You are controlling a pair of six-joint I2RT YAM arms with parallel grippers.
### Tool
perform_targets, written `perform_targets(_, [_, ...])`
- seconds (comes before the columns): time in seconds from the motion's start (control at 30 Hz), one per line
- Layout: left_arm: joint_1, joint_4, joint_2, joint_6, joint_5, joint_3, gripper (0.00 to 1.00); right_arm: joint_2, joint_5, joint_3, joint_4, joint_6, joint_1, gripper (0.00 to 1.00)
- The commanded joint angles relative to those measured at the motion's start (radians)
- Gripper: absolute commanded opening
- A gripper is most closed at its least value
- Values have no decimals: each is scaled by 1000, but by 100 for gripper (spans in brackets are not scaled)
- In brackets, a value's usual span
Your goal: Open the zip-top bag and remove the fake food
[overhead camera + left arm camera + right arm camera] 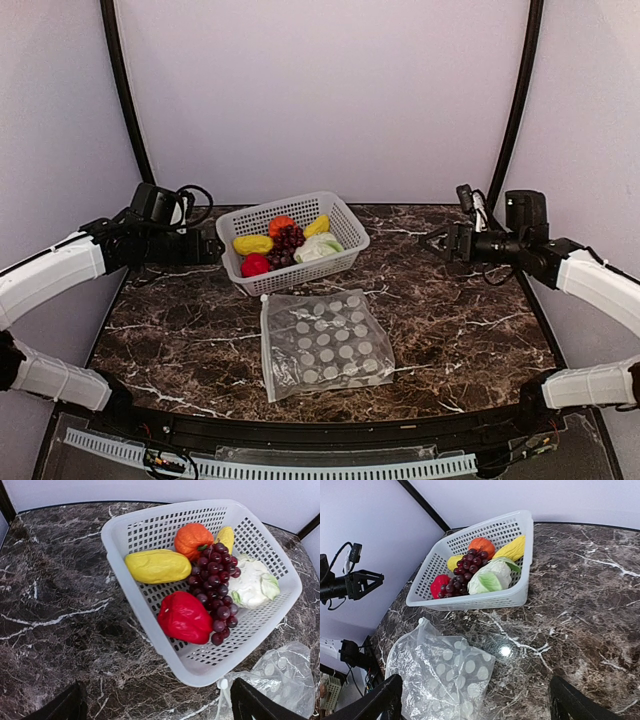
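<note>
The zip-top bag [325,342], clear with white dots, lies flat on the marble table in front of the basket, and no toy pieces show inside it. It also shows in the left wrist view [287,675] and the right wrist view [440,677]. The fake food lies in the white basket [345,222]: a yellow piece [157,566], an orange one [193,539], a second yellow one [226,536], purple grapes [216,587], a red one [185,617] and a pale leafy one [255,582]. My left gripper [208,249] is open and empty left of the basket. My right gripper [430,243] is open and empty to its right.
The white perforated basket [150,527] stands at the back middle of the table, its near corner close to the bag's white zip slider [222,683]. Dark curved frame posts [125,100] rise at both back corners. Bare marble lies left and right of the bag.
</note>
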Motion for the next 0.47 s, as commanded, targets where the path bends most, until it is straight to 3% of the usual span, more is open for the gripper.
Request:
perform_targets(0.0, [62, 12, 20, -40, 53, -55, 99, -22, -53, -74, 55, 7, -88, 99])
perform_targets(0.13, [87, 43, 51, -46, 69, -78, 99, -23, -110, -156, 113, 25, -158, 99])
perform_targets(0.43, [114, 113, 86, -74, 118, -126, 99, -9, -139, -227, 171, 37, -189, 99])
